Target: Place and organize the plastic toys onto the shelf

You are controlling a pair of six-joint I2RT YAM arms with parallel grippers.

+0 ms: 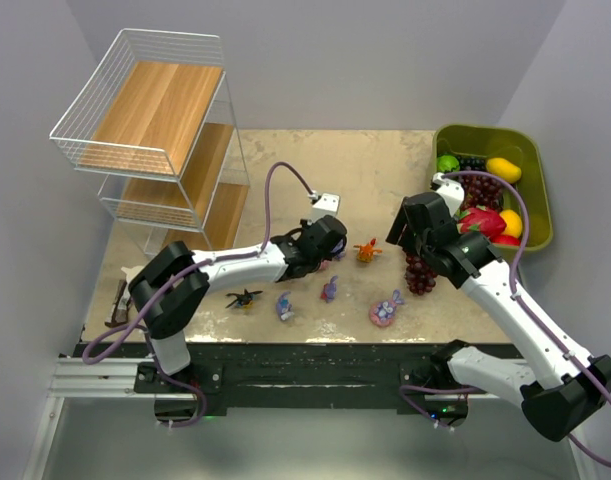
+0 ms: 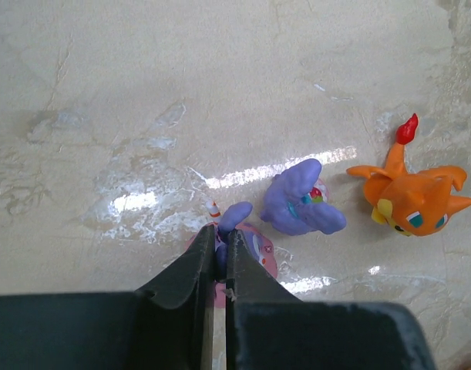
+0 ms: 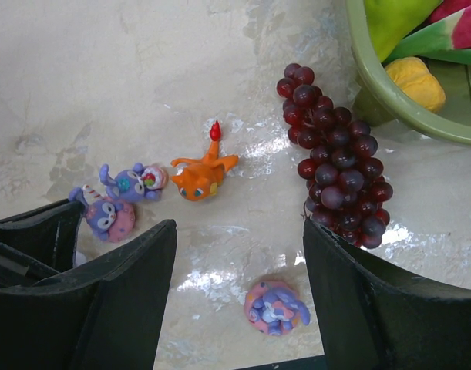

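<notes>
My left gripper (image 2: 221,231) is low over the table and shut on a purple bunny on a pink round base (image 2: 237,218). A second purple figurine (image 2: 301,202) and an orange one (image 2: 416,202) lie just right of it. From above, the left gripper (image 1: 328,245) is at mid-table. My right gripper (image 3: 239,231) hangs open and empty above the table, over a purple figure on a pink base (image 3: 275,307). More toys lie near the front edge: a black insect (image 1: 244,298) and two purple figures (image 1: 284,306) (image 1: 329,290). The shelf (image 1: 160,140) stands at the far left.
A dark grape bunch (image 3: 335,166) lies just right of my right gripper (image 1: 413,240), beside the olive-green bin (image 1: 540,215) that holds larger fruits. A small white bracket (image 1: 326,202) sits behind the left gripper. A dark object (image 1: 118,303) lies at the table's left edge.
</notes>
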